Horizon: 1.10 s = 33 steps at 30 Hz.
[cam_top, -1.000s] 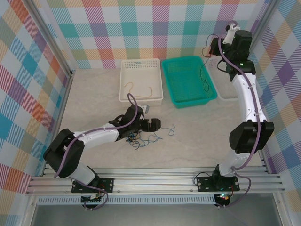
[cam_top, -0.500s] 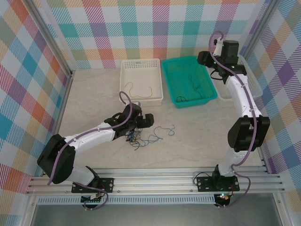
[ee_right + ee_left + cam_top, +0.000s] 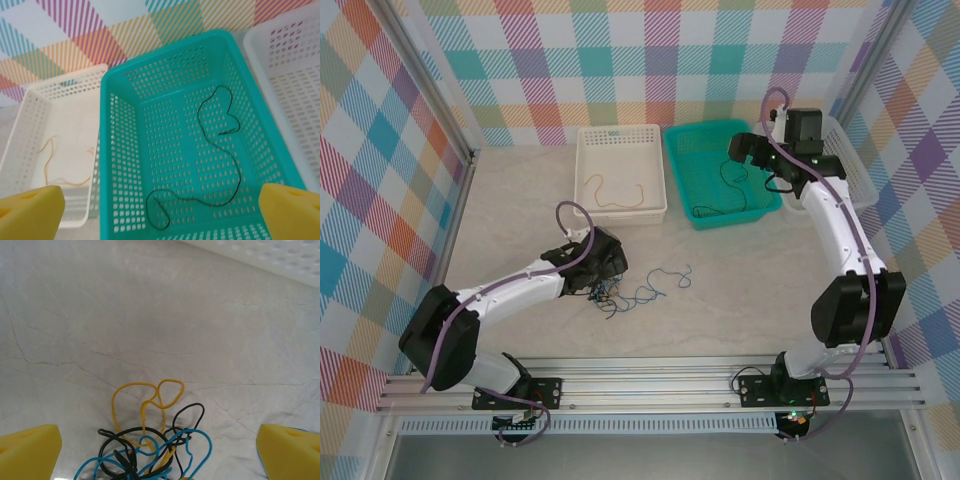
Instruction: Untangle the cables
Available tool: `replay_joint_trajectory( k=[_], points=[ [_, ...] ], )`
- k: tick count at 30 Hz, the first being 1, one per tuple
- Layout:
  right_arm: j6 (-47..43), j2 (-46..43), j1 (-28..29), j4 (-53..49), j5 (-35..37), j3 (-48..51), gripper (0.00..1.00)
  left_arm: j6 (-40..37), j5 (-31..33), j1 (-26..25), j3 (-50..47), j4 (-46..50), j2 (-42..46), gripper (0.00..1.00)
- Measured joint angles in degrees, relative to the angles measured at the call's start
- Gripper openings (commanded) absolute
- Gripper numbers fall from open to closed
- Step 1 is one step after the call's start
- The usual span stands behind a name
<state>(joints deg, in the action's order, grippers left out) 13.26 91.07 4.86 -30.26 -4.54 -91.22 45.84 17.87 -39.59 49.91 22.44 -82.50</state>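
Observation:
A tangle of black, blue and yellow-orange cables (image 3: 620, 292) lies on the table, and a blue tail (image 3: 670, 278) trails off to its right. My left gripper (image 3: 608, 270) hangs over the tangle's left part. In the left wrist view the left gripper (image 3: 160, 455) is open, with the knot (image 3: 142, 428) low between its yellow pads (image 3: 27, 450). My right gripper (image 3: 740, 150) is open above the teal basket (image 3: 680, 185). A loose black cable (image 3: 240, 180) lies on that basket's floor, below the right gripper (image 3: 160, 215). One orange cable (image 3: 615, 195) rests in the white basket (image 3: 580, 175).
A second white basket (image 3: 850, 170) stands right of the teal one, against the checked wall. The three baskets line the back of the table. Bare marble-look table (image 3: 520, 210) surrounds the tangle. The rail with both arm bases runs along the near edge.
My right gripper has opened and let the black cable fall into the teal basket, then dropped lower and leftward over it. My left gripper has shifted left onto the tangle.

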Motion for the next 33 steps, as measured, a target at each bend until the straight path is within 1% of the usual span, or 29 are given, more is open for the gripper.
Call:
replay_joint_trajectory(
  k=[3,9,16,19,24,29,33],
  points=[
    [0.2,-2.6,0.1,-1.4,-1.4,3.1,1.00,1.0,-1.9,0.0,-0.1,-0.2,-2.6,1.00],
    [2.3,-9.3,0.8,-2.7,-5.1,15.5,1.00,2.3,-5.6,0.0,-0.2,-1.6,-6.1,1.00],
    [6.5,-21.2,1.6,2.3,-11.7,31.4,0.99,2.8,-9.6,-0.3,-0.1,-3.8,-9.3,1.00],
    [7.7,-24.1,4.0,3.8,-13.9,34.9,0.99,2.8,-10.9,-0.5,0.7,-4.2,-10.4,1.00],
    [9.0,-27.6,11.0,8.5,-14.0,39.6,0.99,2.8,-15.1,-1.9,4.3,-7.0,-13.7,1.00],
    [11.6,-28.6,12.8,12.5,-12.7,44.1,0.97,2.3,-19.8,-3.9,8.0,-9.2,-16.7,1.00],
    [15.3,-29.0,14.8,15.4,-11.2,46.7,0.97,1.0,-20.1,-4.3,9.6,-8.0,-16.5,1.00]
  ],
)
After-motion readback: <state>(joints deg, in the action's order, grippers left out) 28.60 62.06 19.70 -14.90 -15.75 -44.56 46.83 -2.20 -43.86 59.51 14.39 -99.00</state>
